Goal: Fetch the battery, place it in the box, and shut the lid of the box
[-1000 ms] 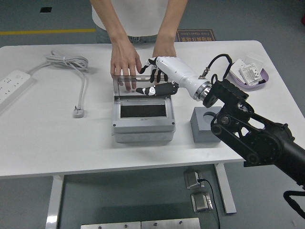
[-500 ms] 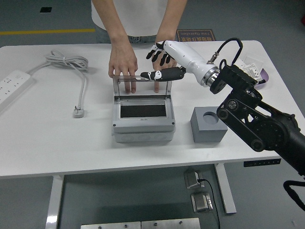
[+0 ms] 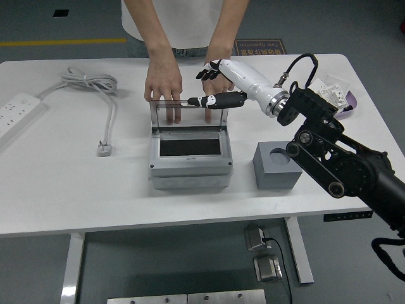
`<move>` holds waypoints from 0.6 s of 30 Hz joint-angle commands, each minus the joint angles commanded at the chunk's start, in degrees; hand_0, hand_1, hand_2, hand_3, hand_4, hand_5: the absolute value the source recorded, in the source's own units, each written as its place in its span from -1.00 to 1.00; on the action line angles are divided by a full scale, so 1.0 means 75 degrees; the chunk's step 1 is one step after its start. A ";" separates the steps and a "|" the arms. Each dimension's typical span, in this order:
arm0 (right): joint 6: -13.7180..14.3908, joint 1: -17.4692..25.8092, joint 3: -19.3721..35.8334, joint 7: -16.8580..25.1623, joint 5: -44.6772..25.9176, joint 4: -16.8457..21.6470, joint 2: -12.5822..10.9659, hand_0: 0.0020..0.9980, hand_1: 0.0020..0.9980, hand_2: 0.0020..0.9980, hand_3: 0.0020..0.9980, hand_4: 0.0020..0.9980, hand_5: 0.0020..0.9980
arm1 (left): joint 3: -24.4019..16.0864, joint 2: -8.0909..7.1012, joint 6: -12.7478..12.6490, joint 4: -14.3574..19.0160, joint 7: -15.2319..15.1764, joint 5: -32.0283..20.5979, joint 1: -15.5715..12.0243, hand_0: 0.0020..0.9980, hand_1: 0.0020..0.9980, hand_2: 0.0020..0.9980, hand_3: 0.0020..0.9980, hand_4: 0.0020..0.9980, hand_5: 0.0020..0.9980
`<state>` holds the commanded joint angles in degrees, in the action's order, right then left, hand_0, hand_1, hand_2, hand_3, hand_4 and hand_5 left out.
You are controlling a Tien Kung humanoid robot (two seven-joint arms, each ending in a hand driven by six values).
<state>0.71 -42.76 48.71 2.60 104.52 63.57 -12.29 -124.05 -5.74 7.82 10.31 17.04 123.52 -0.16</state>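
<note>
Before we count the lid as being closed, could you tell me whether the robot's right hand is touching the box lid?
Touching, as far as the head view shows: the right hand has its thumb lying along the top edge of the upright clear lid, with no gap visible.

white table [image 3: 76, 183] | on it: box [image 3: 190, 158], grey block [image 3: 276, 166], power strip [image 3: 18, 114], tray [image 3: 338, 98]

Grey box [image 3: 190, 166] mid-table, clear lid [image 3: 188, 112] upright, black battery [image 3: 189, 147] lying inside
</note>
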 joint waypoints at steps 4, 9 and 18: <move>0.0076 -0.0041 -0.0025 0.0087 -0.0016 -0.0345 0.0078 0.70 0.44 0.42 0.40 1.00 0.41 | 0.0029 -0.0001 0.0003 0.0000 -0.0007 -0.0013 0.0010 0.28 0.32 0.43 0.68 0.77 0.30; 0.0145 -0.0044 -0.0082 0.0185 -0.0051 -0.0675 0.0145 0.70 0.45 0.42 0.40 1.00 0.42 | 0.0041 -0.0001 0.0006 0.0000 -0.0010 -0.0010 0.0013 0.28 0.32 0.43 0.68 0.77 0.30; 0.0165 0.0068 -0.0293 0.0207 -0.0049 -0.0733 0.0162 0.63 0.39 0.41 0.40 1.00 0.43 | 0.0066 0.0017 0.0006 0.0000 -0.0033 -0.0034 0.0008 0.28 0.32 0.43 0.68 0.77 0.30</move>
<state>1.95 -42.26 46.51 4.15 104.15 58.07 -11.08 -123.55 -5.61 7.87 10.31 16.79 123.27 -0.11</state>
